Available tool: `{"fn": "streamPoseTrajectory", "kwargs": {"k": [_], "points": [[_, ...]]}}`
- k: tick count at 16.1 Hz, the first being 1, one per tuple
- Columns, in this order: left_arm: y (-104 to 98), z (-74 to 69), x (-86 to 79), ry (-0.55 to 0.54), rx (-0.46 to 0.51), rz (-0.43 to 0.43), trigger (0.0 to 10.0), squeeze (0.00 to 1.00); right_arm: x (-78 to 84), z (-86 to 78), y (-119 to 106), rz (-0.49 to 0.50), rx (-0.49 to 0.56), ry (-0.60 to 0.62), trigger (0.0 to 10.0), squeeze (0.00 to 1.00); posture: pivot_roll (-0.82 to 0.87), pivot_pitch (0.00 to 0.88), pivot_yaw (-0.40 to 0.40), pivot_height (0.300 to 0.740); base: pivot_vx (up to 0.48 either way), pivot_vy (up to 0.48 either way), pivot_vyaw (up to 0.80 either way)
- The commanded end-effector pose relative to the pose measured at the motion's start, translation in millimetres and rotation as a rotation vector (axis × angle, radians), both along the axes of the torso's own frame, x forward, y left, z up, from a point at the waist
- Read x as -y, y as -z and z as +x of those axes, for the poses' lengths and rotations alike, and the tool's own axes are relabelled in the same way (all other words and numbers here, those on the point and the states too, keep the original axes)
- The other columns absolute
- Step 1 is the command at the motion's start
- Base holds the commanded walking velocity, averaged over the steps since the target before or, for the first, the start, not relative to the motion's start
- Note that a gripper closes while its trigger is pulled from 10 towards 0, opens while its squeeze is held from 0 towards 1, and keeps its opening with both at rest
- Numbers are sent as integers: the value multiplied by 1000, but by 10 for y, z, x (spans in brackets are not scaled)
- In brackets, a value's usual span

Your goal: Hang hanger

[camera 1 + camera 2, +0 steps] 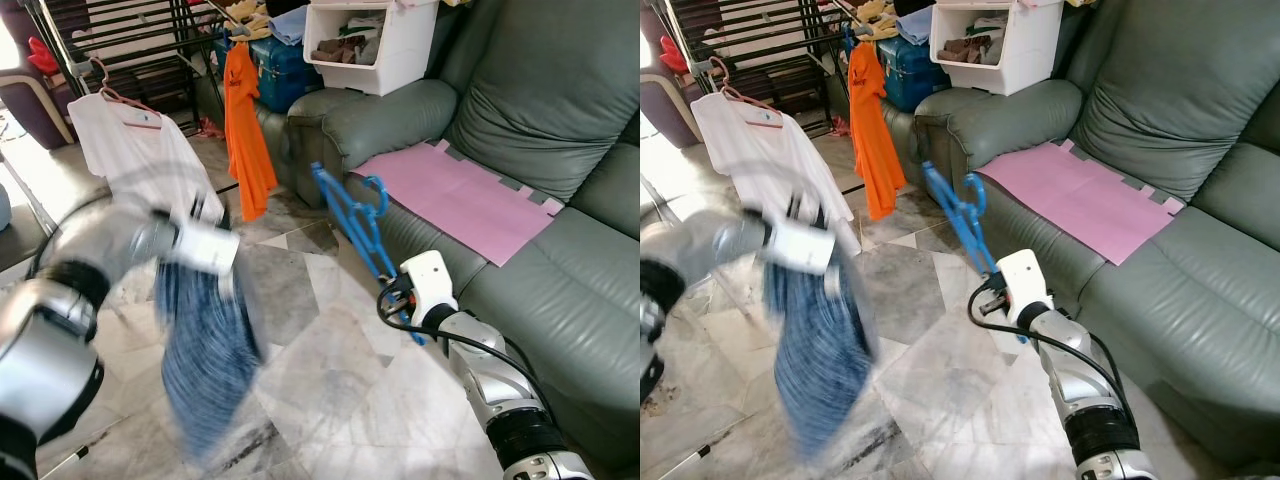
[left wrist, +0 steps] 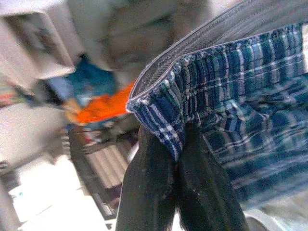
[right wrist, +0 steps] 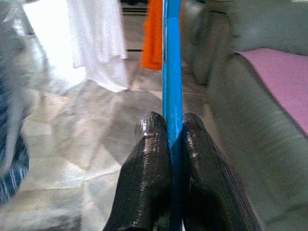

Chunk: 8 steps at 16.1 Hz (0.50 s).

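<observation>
One blue plastic hanger, slim, pinched in the right gripper; left gripper clamps one plaid cloth.

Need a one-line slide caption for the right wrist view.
Right claw shut on blue plastic hanger, with white shirt and orange shirt hanging beyond.

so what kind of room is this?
Likely a home living room doubling as a laundry-drying spot: a grey-green leather sofa, a white T-shirt and an orange shirt drying on hangers by a dark metal rack, on a marble-tile floor.
</observation>
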<state>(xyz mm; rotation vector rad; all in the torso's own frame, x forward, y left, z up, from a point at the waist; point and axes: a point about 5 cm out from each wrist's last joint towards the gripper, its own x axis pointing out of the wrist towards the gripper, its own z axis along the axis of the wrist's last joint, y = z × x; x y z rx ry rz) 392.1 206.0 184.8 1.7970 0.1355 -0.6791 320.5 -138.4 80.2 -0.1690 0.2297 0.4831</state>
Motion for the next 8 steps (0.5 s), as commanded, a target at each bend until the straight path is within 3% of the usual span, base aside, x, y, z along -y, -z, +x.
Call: {"fn": "streamPoseTrajectory", "kwargs": {"k": [1,3,5,7,8], "points": [[41,-12,-25,1,-1,14,10000,0,-68,-13,-71,23,17,-70,10000,0,-83,0,26,740,0,0,0],[65,-16,-48,-5,2,8,10000,0,-132,-102,-79,67,-75,-236,10000,0,-97,0,37,740,0,0,0],[162,-43,-84,-16,-13,14,10000,0,-114,-206,-65,31,-115,-365,10000,0,-101,0,39,740,0,0,0],[209,-55,-118,-37,-24,16,10000,0,-97,-232,-57,26,-137,-393,10000,0,-104,0,40,740,0,0,0],[268,-83,-174,-87,-75,-8,10000,0,-68,-235,-32,-15,-139,-395,10000,0,-104,0,40,740,0,0,0]]}}
